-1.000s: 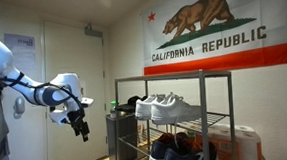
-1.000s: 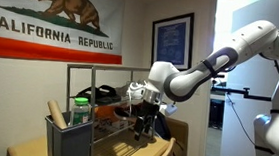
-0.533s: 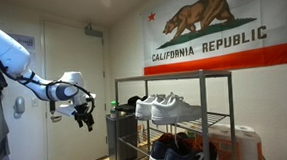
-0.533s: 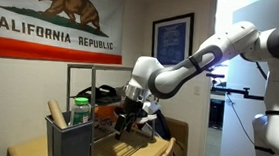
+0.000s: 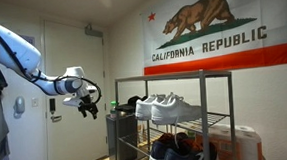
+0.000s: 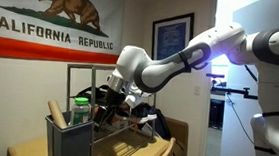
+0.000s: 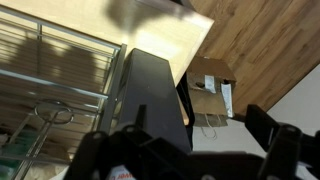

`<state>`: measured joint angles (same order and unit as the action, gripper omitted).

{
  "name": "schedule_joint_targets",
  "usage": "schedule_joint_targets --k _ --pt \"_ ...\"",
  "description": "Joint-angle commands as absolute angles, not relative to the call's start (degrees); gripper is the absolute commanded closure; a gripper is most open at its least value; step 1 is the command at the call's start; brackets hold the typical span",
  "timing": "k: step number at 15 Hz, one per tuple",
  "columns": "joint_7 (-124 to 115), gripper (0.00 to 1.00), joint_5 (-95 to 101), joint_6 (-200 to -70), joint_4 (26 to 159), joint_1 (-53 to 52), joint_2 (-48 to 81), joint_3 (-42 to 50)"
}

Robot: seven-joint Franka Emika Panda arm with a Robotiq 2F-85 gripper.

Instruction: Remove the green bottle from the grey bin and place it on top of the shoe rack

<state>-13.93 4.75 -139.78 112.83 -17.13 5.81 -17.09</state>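
Observation:
The green bottle [image 6: 80,111] stands upright in the grey bin [image 6: 69,140], its paler top above the rim. The bin [image 5: 118,138] stands at the end of the shoe rack [image 5: 215,77], which also shows in the other exterior view [image 6: 92,68]. My gripper [image 5: 89,109] hangs in the air beside the bin, slightly above its rim, and is open and empty. In an exterior view my gripper [image 6: 103,112] is just beside the bottle. In the wrist view the gripper [image 7: 190,150] looks down on the dark bin [image 7: 150,95]; the bottle is mostly hidden there.
White sneakers [image 5: 170,108] sit on the rack's upper shelf, dark shoes [image 5: 173,148] below. A brown roll [image 6: 56,113] leans in the bin beside the bottle. A paper bag [image 7: 207,97] stands on the floor near the bin. A door [image 5: 67,55] is behind the arm.
The gripper has moved up and sideways toward the bin and bottle, and is now close beside them. Bottle and bin have not moved.

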Motion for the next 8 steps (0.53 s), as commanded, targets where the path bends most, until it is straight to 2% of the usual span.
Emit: schedule_joint_targets --k 1,8 --pt "-18.49 0.0 10.73 -138.95 105.65 -18.82 9.74 -15.97" --pt "-27.89 0.0 24.62 -144.06 96.77 -22.71 15.87 -11.75"
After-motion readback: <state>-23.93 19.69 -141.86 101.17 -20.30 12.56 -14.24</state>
